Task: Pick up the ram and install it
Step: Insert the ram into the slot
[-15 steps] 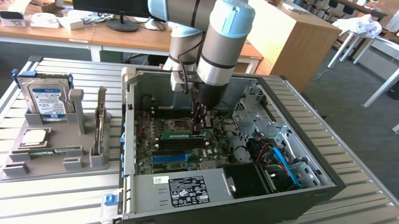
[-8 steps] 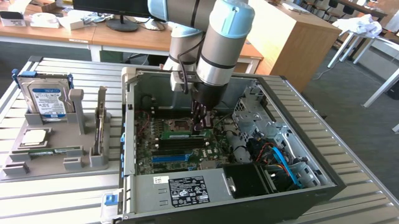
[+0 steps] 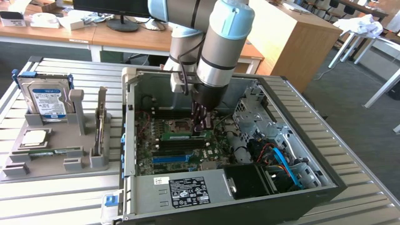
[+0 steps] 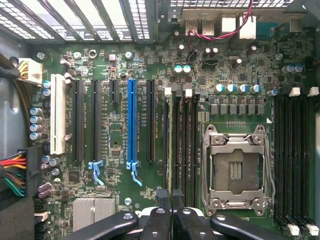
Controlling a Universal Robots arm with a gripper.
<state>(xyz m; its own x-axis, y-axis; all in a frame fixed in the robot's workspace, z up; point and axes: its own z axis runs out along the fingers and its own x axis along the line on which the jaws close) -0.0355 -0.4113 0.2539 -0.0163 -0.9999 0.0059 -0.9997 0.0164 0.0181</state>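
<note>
Fingers (image 4: 162,205) pressed together, tips at one end of ram (image 3: 185,136) — can't tell if they pinch its edge. Ram stands edge-up in mem slot beside CPU socket (image 4: 235,167). Gripper (image 3: 203,125) shd press straight down w/ steady force, no tilt — both ends seated evenly.

Soft, even daylight fills the room. In the exterior view the slatted bench (image 3: 56,197) glares pale along its front edge, and the shine washes out its slats. Inside the computer case (image 3: 147,190) it is dimmer, and my arm (image 3: 218,56) shades the motherboard (image 3: 187,150) beneath it. In the wrist view the vent grille (image 4: 75,20) burns almost white, the board is evenly lit, and the case's corners sink into dark.
</note>
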